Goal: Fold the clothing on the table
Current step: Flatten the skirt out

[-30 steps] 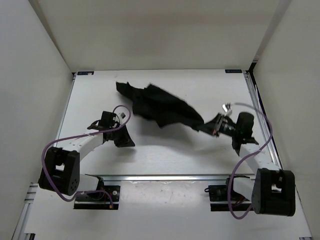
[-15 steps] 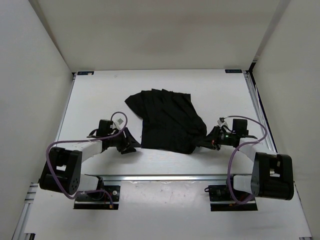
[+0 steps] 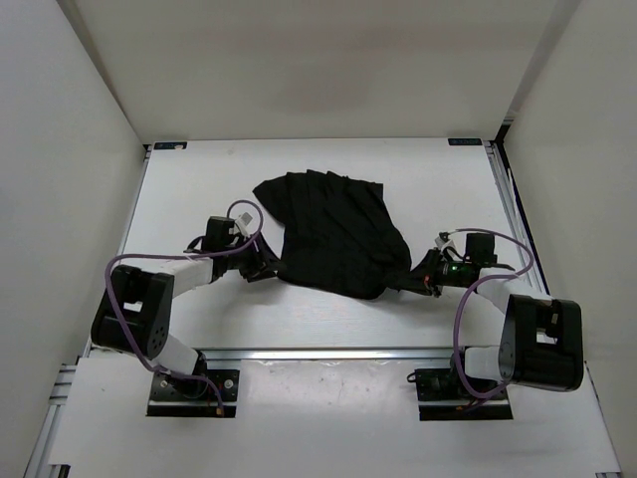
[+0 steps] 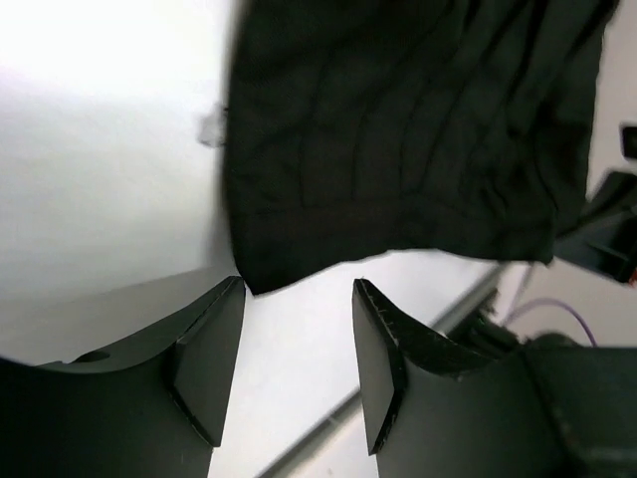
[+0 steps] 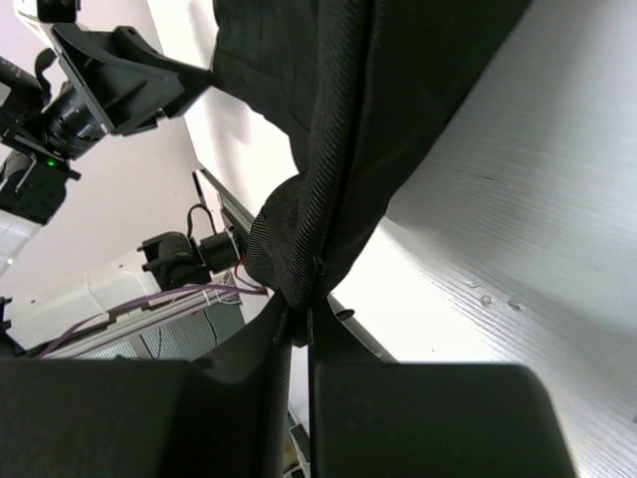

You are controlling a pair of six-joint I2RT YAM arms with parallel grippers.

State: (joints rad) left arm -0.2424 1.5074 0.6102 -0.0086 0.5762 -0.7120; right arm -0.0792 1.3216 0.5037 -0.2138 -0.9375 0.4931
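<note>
Pinching the clothing [image 3: 333, 234] is the right tool [image 5: 300, 313]; the left tool [image 4: 297, 299] stands spread beside it.

We see the right gripper [image 5: 299, 324] at the bottom of the frame, its two dark fingers [image 5: 239, 368] pressed together on a bunched fold of the clothing [image 5: 398, 110]. From that pinch the black fabric (finely ribbed along its edge) rises and spreads to the top of the frame. To the right lies the white table [image 5: 518, 259], which the cloth overhangs. At upper left the left arm [image 5: 109, 80] points toward the fabric's far edge, and purple cables [image 5: 149, 304] show at lower left.
</note>
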